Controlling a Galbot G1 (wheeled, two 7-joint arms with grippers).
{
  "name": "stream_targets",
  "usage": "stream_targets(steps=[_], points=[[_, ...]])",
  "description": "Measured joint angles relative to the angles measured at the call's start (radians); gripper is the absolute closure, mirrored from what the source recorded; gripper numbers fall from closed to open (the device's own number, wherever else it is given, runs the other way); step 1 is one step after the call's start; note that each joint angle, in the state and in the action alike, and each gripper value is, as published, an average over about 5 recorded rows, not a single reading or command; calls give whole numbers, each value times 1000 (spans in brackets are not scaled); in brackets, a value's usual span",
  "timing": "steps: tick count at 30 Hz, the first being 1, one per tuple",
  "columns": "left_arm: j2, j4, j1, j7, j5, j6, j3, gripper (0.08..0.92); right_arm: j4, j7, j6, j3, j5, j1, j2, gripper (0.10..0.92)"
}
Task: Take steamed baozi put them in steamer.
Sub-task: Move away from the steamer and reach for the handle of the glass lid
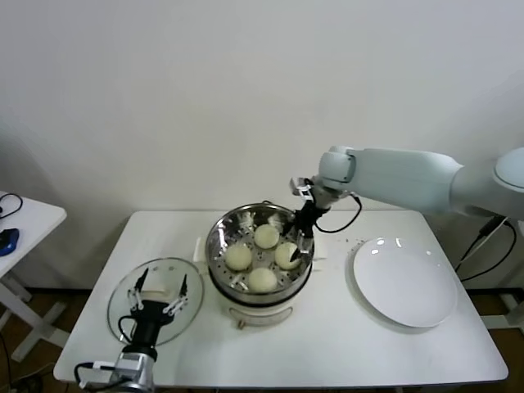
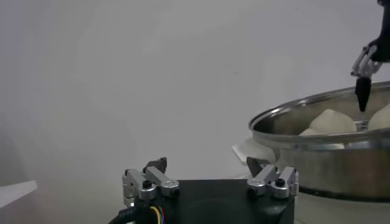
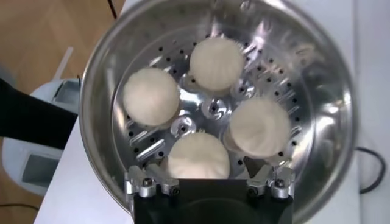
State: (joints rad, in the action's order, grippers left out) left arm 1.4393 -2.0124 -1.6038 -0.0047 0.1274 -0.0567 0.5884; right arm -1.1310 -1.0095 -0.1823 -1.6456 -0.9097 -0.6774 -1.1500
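Note:
The steamer (image 1: pixel 219 246) stands mid-table on its cream base, with several cream-white steamed baozi on its perforated tray (image 3: pixel 213 109). My right gripper (image 1: pixel 300 246) hangs inside the pot's right side, open. Its fingers straddle the nearest baozi (image 3: pixel 198 152), which rests on the tray, and the right gripper (image 3: pixel 206 164) stays just apart from it. Three more baozi (image 3: pixel 151 96) (image 3: pixel 216 63) (image 3: pixel 259 126) lie around it. My left gripper (image 1: pixel 155 296) waits open and empty over the glass lid at the front left. Beyond the left gripper (image 2: pixel 206 165), the steamer rim (image 2: pixel 317 112) shows.
The round glass lid (image 1: pixel 123 296) lies flat at the front left of the table. An empty white plate (image 1: pixel 405 281) sits to the right of the steamer. A small side table (image 1: pixel 29 214) with a blue object (image 1: pixel 8 240) stands off to the left.

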Motion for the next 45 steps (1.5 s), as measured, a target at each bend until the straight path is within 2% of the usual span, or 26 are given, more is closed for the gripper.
stream_targets(steps=[11,23,28,34,45], points=[[-8,10,1,-2,-5,-1,9,177,-62,45,28,128,2,-8,133,203],[-18,13,10,-12,-4,-1,3,177,-285,382,57,400,155,191,435,203],[-20,16,14,-12,-12,-9,6,177,-379,520,71,624,221,405,534,203],[-23,22,23,-11,-21,-13,8,177,-473,676,89,998,284,755,576,203],[-23,26,20,4,-50,-32,36,177,-627,826,142,1632,392,1373,493,203]])
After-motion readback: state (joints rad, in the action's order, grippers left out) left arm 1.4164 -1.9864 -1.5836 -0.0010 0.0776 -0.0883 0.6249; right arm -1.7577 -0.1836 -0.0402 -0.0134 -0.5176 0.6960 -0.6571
